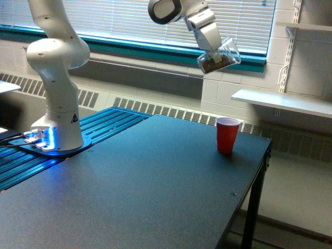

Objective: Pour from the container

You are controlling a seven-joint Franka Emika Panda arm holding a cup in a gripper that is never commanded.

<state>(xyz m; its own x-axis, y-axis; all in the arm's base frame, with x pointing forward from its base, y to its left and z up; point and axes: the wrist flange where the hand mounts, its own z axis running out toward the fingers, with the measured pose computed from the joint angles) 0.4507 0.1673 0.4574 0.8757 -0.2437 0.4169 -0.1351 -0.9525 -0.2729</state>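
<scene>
A dark tabletop [155,192] fills the lower part of the exterior view, with one black leg seen at its right edge. Behind it a window with white blinds [135,21] is seen above a teal sill [129,49], and a white shelf [282,101] is fixed to the wall at the exterior view's right. The white robot arm [57,72] is mounted at the exterior view's left on a round base lit in blue, beside a ribbed blue surface [98,127]. The arm's upper links are carried across the top of the view, in front of the blinds.

The claw [213,52] is held high above the tabletop, pointing down and toward the exterior view's right. It is closed on the container [220,56], a small clear cup that is gripped at its side. The container is tilted, with its mouth raised toward the exterior view's right, and brown granular bits are seen gathered in its lower part. It hangs in the air in front of the sill, well above the tabletop.

A red cup [227,135] stands upright near the tabletop's far right corner. It is placed below the container and slightly to the exterior view's right of it, well apart from it. What is inside the red cup cannot be told.
</scene>
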